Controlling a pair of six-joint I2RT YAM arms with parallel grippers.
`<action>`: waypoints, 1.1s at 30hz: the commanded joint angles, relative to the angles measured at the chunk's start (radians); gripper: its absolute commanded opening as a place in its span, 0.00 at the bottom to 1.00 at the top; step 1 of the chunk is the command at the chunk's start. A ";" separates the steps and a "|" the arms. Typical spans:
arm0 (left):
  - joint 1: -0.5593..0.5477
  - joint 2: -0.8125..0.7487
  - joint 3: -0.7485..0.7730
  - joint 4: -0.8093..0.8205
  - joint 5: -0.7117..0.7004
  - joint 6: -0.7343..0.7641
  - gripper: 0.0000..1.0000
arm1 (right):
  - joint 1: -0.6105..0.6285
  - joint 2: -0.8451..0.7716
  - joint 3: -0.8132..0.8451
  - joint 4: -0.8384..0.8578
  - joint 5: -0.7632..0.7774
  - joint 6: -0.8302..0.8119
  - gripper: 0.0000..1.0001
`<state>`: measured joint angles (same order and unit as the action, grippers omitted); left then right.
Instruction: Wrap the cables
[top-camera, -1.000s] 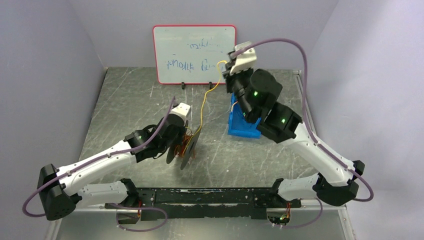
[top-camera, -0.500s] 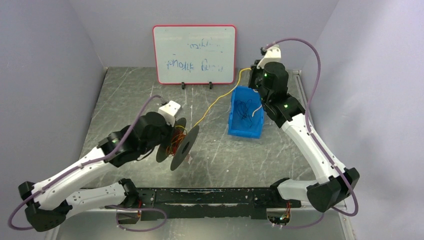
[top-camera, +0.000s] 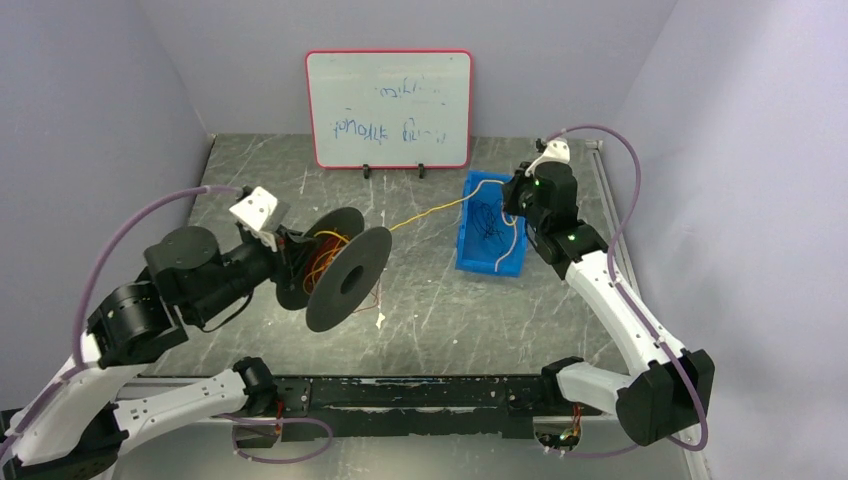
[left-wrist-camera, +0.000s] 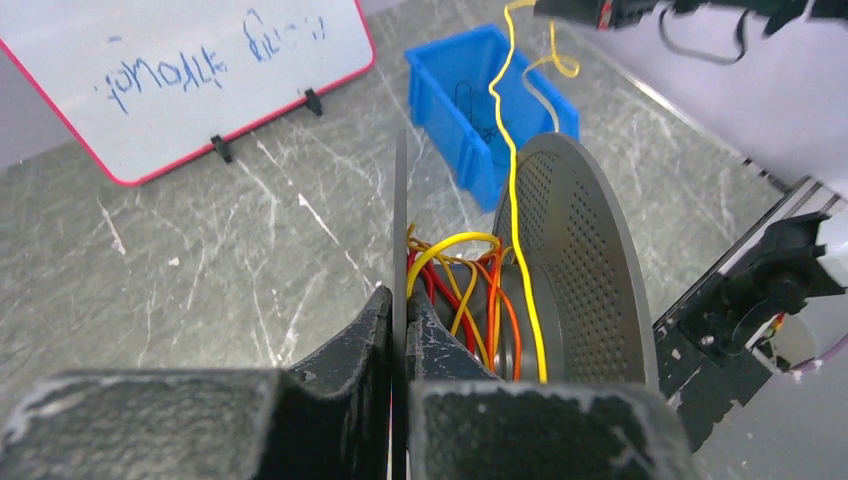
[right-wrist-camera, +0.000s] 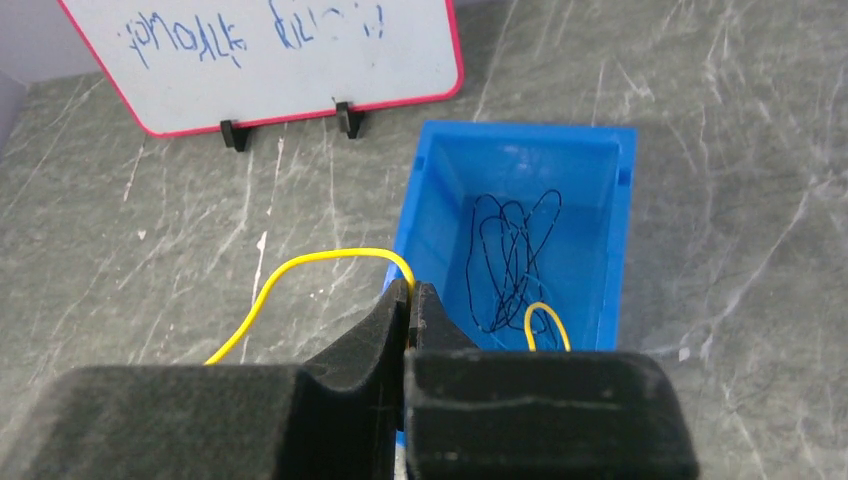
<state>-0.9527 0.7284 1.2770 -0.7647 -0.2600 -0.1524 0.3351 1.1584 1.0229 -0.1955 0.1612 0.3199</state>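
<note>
A dark grey spool (top-camera: 347, 276) carries red, orange and yellow cable windings (left-wrist-camera: 470, 290). My left gripper (left-wrist-camera: 402, 305) is shut on the spool's thin near flange (left-wrist-camera: 400, 200) and holds it above the table, at the left in the top view (top-camera: 288, 252). One yellow cable (top-camera: 430, 212) runs from the spool over its perforated flange (left-wrist-camera: 590, 270) to my right gripper (right-wrist-camera: 410, 290). That gripper is shut on the cable (right-wrist-camera: 300, 262) over the blue bin. The cable's free end loops inside the bin (right-wrist-camera: 547, 318).
The blue bin (top-camera: 465, 250) holds a tangle of thin black wire (right-wrist-camera: 515, 255). A red-framed whiteboard (top-camera: 388, 108) stands at the back of the table. A black rail (top-camera: 420, 390) runs along the near edge between the arm bases.
My left arm has drawn back to the left, lifting and turning the spool. My right gripper has moved from in front of the whiteboard down and right to the blue bin, with the yellow cable.
</note>
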 joint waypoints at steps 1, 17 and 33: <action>-0.005 -0.032 0.091 0.074 0.022 0.000 0.07 | -0.025 -0.039 -0.071 0.033 -0.001 0.038 0.00; -0.005 -0.062 0.144 0.225 -0.016 -0.068 0.07 | -0.071 -0.129 -0.284 0.070 -0.123 0.114 0.00; -0.005 0.029 0.146 0.471 -0.195 -0.169 0.07 | 0.355 -0.163 -0.576 0.247 -0.015 0.312 0.00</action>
<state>-0.9531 0.7452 1.3785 -0.5056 -0.3717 -0.2596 0.5655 0.9806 0.4976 -0.0078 0.0216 0.5575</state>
